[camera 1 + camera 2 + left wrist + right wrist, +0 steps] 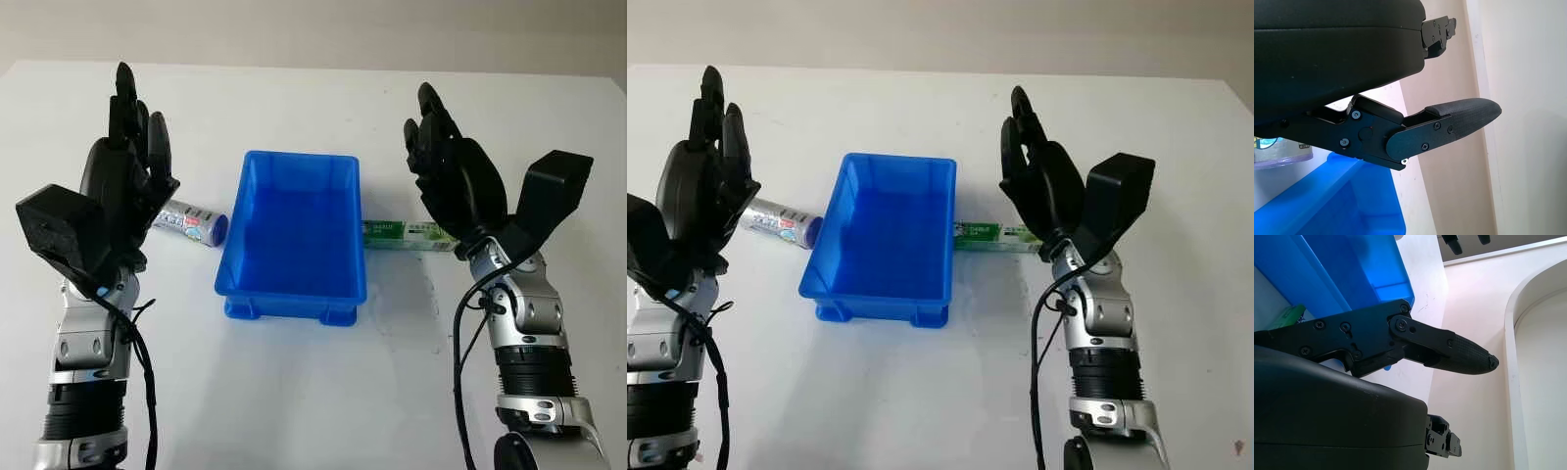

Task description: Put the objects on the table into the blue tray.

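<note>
The blue tray (pixel 292 235) sits in the middle of the white table (pixel 294 392), its long side running away from the robot, and nothing lies inside it. On its left, a small white and purple tube (pixel 192 221) lies flat on the table, one end close to the tray's left wall, the other end tucked behind the left hand (pixel 125 168). On its right, a green and white box (pixel 407 236) lies flat too, one end touching or almost touching the tray's right wall, the far end hidden behind the right hand (pixel 449 176). Both hands are raised above the table with fingers pointing up and away, open, holding nothing. The left hand hovers just left of the tube and partly in front of it; the right hand hovers over the outer end of the box. From the left wrist the tube (pixel 1283 149) shows past the black shell with the tray's blue rim (pixel 1342 200) beside it; from the right wrist a green corner of the box (pixel 1288 316) shows against the tray wall (pixel 1347 274)
</note>
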Available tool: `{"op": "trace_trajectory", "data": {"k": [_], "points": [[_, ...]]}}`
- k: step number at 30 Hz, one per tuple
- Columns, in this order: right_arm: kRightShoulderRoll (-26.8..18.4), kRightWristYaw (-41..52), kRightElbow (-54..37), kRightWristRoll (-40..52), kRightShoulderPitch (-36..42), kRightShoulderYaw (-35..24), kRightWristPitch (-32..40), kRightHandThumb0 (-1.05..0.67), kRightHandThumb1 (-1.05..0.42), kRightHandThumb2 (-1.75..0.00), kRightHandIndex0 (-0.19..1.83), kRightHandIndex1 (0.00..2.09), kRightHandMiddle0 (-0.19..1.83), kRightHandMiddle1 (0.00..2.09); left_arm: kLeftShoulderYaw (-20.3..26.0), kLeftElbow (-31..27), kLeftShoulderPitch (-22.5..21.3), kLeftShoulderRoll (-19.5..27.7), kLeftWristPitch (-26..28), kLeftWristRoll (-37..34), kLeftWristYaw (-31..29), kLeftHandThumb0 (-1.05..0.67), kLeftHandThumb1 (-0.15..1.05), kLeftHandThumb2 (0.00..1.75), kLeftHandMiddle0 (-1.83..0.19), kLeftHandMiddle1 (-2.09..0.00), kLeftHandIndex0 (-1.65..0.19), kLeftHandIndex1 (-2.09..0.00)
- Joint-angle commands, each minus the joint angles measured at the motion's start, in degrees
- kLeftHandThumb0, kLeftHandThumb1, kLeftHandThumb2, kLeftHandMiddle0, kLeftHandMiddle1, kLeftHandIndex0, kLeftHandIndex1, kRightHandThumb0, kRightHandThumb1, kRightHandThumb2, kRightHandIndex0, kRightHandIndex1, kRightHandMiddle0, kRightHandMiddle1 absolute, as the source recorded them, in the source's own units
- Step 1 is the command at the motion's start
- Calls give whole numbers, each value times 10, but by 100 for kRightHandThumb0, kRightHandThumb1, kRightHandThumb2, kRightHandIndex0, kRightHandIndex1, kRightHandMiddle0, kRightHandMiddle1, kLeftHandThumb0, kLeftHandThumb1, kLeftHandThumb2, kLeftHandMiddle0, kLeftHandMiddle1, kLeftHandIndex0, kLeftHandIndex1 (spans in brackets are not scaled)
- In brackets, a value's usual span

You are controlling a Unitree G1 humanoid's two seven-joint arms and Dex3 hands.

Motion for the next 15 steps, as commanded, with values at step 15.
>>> {"op": "trace_trajectory", "data": {"k": [15], "points": [[-12, 1, -13, 0, -2, -4, 5, -74, -105, -67, -19, 0, -19, 0, -2, -13, 5, -4, 11, 0, 4, -79, 105, 70, 19, 0, 19, 0]]}}
